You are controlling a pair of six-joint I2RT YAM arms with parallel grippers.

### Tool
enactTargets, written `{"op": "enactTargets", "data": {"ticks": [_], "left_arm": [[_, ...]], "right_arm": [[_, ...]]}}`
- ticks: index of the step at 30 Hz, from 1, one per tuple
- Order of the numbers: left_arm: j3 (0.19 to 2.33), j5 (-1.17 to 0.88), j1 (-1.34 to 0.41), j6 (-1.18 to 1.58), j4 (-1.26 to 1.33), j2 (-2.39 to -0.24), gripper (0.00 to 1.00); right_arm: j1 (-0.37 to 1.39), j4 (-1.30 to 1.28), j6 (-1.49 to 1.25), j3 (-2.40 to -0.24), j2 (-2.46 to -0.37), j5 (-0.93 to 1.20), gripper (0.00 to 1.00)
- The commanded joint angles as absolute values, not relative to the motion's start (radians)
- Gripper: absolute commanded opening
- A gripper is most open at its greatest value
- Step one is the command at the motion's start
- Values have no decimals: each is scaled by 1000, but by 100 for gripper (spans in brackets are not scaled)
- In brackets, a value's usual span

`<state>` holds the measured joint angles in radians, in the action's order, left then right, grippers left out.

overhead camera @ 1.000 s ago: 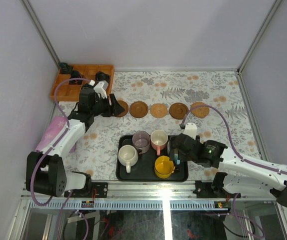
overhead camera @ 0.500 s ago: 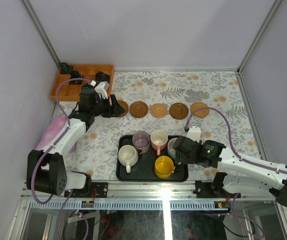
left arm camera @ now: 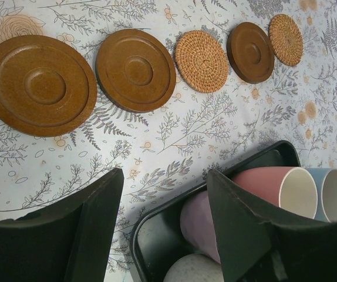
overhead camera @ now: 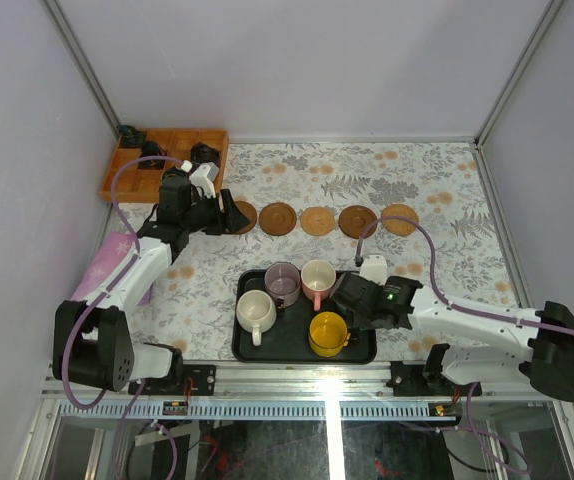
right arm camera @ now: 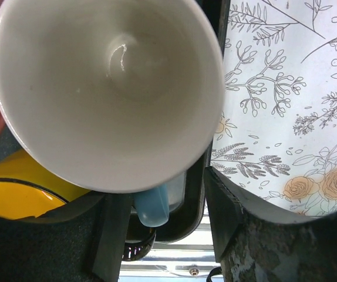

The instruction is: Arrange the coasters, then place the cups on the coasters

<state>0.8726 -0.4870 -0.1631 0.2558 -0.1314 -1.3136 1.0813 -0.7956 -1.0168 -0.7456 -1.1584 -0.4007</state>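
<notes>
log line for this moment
five round brown and tan coasters: in row, bare | left gripper: open, empty | right gripper: at light blue mug in black tray, grip unclear

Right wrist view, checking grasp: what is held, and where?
Cannot tell: handle of the light blue cup lies between fingers of the right hand; contact unclear.

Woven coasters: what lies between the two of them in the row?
One smooth brown coaster lies between the two woven coasters, clearest in the left wrist view.
</notes>
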Motion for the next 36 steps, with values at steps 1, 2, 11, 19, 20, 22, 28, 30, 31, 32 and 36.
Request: {"op": "enactTargets", "data": {"ticks": [1, 2, 11, 19, 20, 22, 28, 30, 31, 32, 36], "left_arm": [[891, -478, -168, 228, -140, -1286, 59], [889, -478, -167, 228, -140, -1286, 59], [885, -478, -168, 229, -135, -1291, 59], [882, -481, -168, 233, -132, -1290, 60], [884, -484, -168, 231, -133, -1291, 60], [889, -481, -169, 227, -139, -1288, 60], [888, -445, -167, 235, -127, -1258, 61], [883, -436, -167, 247, -113, -1250, 61], [882, -434, -167, 252, -105, -1249, 61], [881, -430, -167, 257, -99, -1249, 61], [885, -429, -167, 278, -68, -1264, 61]], "right_arm": [[1090, -761, -1005, -799, -1197, -430, 57], [1090, -754, -1003, -800, -1202, -428, 56], [1090, -735, -1005, -802, -1212, -420, 31], [1089, -769, -1002, -833, -1228, -446, 0], [1090, -778, -996, -848, -1231, -458, 0], [1089, -798, -983, -886, -1239, -497, 0], [1089, -846, -882, -991, -1261, -636, 0], [1088, -860, -838, -1016, -1261, -693, 0], [1085, -865, -819, -1025, -1258, -719, 0], [1073, -867, -800, -1032, -1256, -739, 0], [950, -791, -702, -1015, -1203, -734, 0]]}}
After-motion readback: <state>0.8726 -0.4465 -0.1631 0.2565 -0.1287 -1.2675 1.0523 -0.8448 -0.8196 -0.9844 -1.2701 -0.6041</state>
